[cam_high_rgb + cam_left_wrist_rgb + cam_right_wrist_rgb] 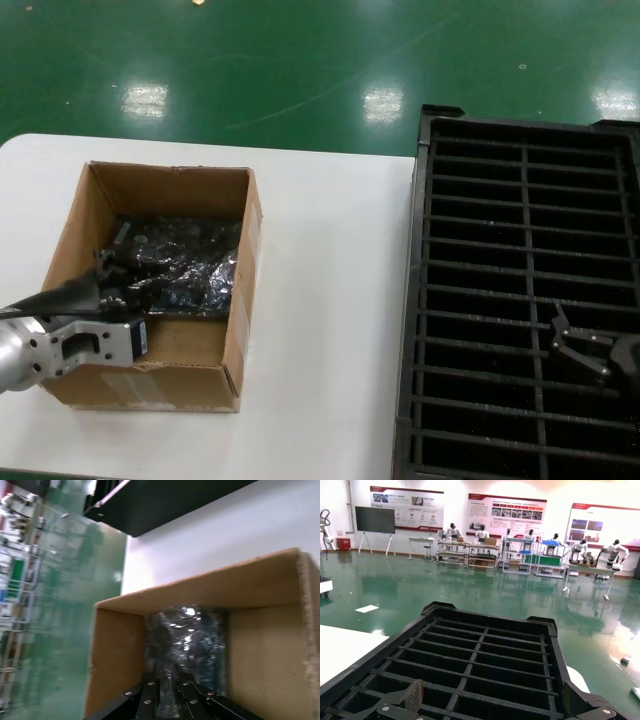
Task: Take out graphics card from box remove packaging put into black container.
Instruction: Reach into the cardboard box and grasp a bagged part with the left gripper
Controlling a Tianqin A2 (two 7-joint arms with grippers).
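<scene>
Left pincer is reaching down into the box, its fingers pressing close around the shiny bag lying on the box floor; no bare card is showing. Right pincer is hovering spread over the black tray, well apart from the box. Both box and tray are sitting on the white surface.
</scene>
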